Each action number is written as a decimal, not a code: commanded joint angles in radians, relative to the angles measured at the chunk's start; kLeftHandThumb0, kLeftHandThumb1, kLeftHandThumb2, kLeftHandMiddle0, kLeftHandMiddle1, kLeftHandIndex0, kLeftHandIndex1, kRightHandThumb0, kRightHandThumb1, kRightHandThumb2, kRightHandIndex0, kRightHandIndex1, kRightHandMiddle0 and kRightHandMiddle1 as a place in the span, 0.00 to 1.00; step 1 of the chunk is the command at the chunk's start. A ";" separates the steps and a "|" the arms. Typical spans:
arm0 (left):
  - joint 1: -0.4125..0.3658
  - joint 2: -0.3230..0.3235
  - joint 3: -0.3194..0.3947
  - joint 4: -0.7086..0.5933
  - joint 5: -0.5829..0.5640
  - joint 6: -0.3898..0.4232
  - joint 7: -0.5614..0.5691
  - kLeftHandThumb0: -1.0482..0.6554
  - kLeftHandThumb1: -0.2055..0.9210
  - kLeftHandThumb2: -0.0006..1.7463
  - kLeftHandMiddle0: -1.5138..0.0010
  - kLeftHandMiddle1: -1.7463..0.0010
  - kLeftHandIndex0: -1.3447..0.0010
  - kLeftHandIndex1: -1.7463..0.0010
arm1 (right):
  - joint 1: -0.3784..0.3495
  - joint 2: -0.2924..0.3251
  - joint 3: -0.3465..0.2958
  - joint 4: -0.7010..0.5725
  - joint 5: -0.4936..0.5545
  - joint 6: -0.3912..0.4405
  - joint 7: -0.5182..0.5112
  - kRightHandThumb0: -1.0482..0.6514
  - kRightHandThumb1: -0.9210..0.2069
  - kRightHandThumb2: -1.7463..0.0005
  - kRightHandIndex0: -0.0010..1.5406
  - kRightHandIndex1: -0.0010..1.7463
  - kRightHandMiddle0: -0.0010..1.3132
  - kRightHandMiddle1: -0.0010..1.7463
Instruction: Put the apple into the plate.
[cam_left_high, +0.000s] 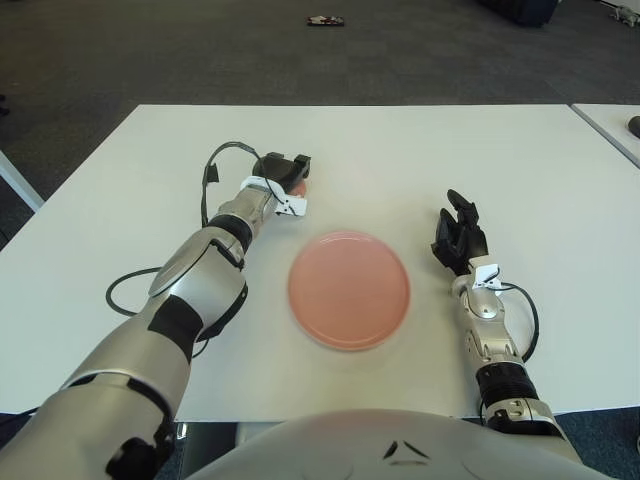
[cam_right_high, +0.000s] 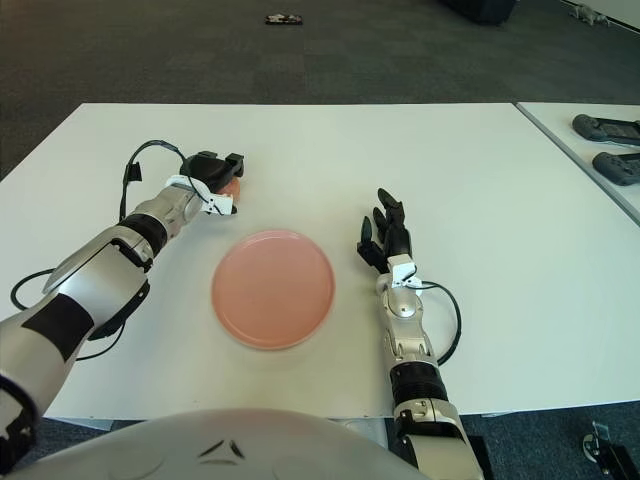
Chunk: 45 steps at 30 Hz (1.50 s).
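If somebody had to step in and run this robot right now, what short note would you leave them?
Left hand: reached out beyond the plate's far-left side, fingers over the apple; whether the grip is firm cannot be told.
Right hand: idle, right of the plate, fingers open, holding nothing.
Plate: pink, empty, mid-table in front of the robot.
Done: the reach to the apple.
Left: confirm the grip, lift, carry it to the plate, release.
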 joint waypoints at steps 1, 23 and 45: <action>0.024 0.002 -0.001 0.012 0.009 0.018 0.013 0.36 0.59 0.53 0.47 0.00 0.50 0.16 | 0.048 -0.001 0.006 0.035 -0.008 0.064 0.008 0.20 0.00 0.52 0.14 0.00 0.00 0.26; 0.057 -0.005 -0.013 0.012 0.016 0.001 0.022 0.37 0.64 0.49 0.35 0.00 0.52 0.16 | 0.050 -0.005 0.015 0.029 -0.002 0.072 0.018 0.20 0.00 0.57 0.14 0.00 0.00 0.28; 0.082 -0.006 0.001 0.013 0.006 -0.010 0.037 0.34 0.46 0.75 0.29 0.00 0.55 0.00 | 0.054 -0.004 0.015 0.029 0.004 0.076 0.028 0.20 0.00 0.57 0.14 0.00 0.00 0.30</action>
